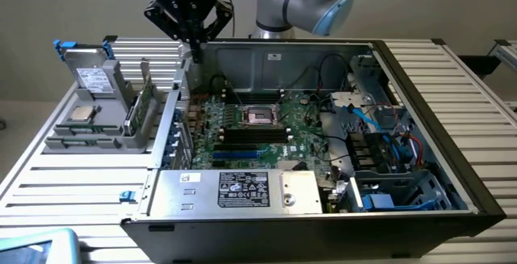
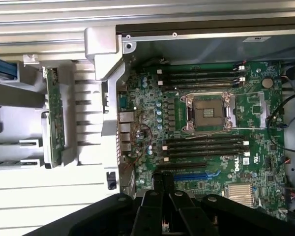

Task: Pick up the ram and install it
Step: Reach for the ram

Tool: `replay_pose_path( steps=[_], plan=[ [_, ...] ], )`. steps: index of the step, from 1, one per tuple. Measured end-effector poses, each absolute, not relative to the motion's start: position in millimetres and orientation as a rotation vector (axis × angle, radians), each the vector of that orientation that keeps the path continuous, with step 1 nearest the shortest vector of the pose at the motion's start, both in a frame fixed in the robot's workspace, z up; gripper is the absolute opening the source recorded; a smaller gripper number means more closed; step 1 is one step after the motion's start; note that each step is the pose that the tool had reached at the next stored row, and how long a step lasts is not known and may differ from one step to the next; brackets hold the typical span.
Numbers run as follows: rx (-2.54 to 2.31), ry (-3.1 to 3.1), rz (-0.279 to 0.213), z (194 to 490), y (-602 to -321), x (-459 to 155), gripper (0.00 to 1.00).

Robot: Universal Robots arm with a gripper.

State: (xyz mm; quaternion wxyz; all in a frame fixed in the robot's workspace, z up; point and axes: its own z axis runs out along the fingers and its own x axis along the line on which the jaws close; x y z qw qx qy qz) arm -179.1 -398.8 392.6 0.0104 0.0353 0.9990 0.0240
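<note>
Jaws of my gripper [image 1: 192, 43] are pinched shut on nothing above the rear corner of the computer case [image 1: 323, 240], and the ram [image 1: 144, 103] stands on edge in a grey rack [image 1: 89, 141] just outside that case, so reaching it unopened I risk toppling it

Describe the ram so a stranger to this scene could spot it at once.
On the exterior view's left of the open computer case sits a grey holder. The ram stands on edge in it, crosswise at the front. Unlike the boxy silver drive beside it, it is a thin green strip.
</note>
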Motion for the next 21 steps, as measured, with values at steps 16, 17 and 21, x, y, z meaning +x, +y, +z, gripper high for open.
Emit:
replay_pose_path(
  steps=[16,17,21],
  plan=[
    [0.110,3.118,0.075,393,-399,-252,0.11],
    [0.110,3.118,0.075,393,-399,-257,0.11],
    [0.110,3.118,0.075,393,-399,-274,0.11]
  ],
)
